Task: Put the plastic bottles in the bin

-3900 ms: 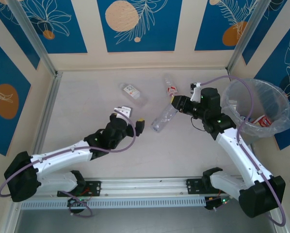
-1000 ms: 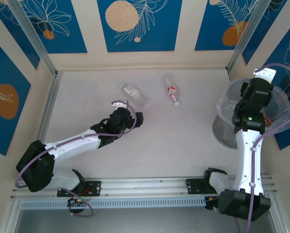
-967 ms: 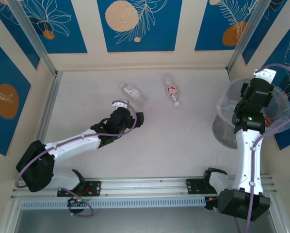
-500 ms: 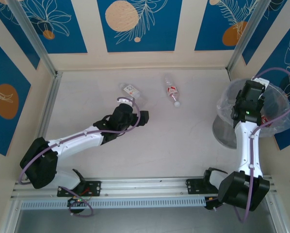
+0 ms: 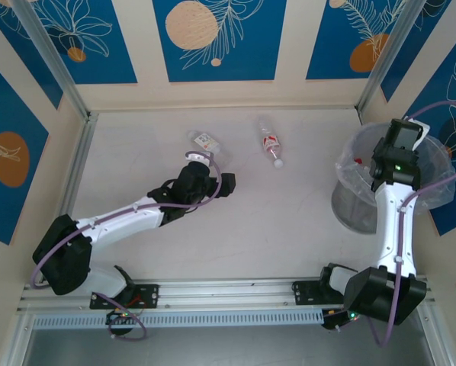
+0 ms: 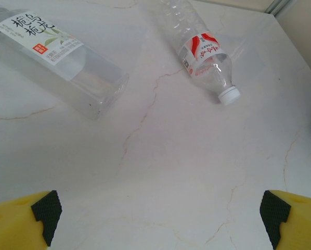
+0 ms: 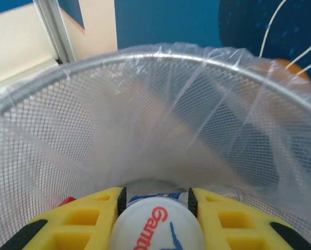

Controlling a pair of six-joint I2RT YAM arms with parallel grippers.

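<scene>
Right gripper (image 7: 156, 202) clamped on a red-lettered bottle (image 7: 155, 232) above the bag-lined bin (image 7: 160, 54), left gripper (image 6: 159, 212) wide open near a white-label bottle (image 6: 62, 57) and a red-label bottle (image 6: 205, 52) on the table (image 6: 171, 156)

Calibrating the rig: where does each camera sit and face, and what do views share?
Top external: above and behind, looking down at the table; both arms show.
Left wrist: low over the table, facing the white-label bottle and red-label bottle; open left gripper's fingers in bottom corners.
Right wrist: above the bin, looking in; right gripper shut on the held bottle.
Shared: top external also shows both bottles and the bin.
</scene>
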